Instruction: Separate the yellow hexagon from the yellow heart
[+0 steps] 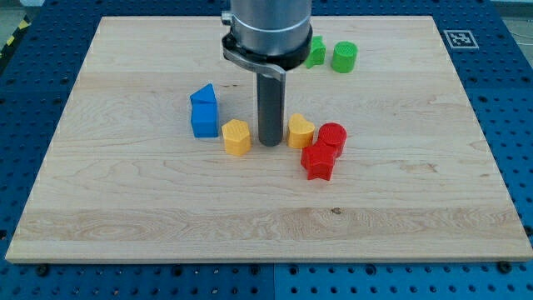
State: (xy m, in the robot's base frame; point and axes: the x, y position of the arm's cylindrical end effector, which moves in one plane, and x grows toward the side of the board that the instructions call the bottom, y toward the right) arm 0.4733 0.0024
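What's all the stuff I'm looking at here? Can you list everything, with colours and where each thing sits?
Wooden board: one, light wood, filling most of the view.
Blue perforated base: one, blue, around the board's edges.
Square marker tag: one, black and white, board's top right corner.
Yellow hexagon: one, yellow, just left of my tip.
Yellow heart: one, yellow, just right of my tip, close beside the red cylinder.
Blue blocks: two, blue, touching, left of the hexagon; shapes unclear.
Red cylinder: one, red, right of the heart.
Red star: one, red, touching the cylinder from below.
Green cylinder: one, green, near the top.
Green block: one, green, partly hidden behind the arm.
My tip: dark rod end, between hexagon and heart.
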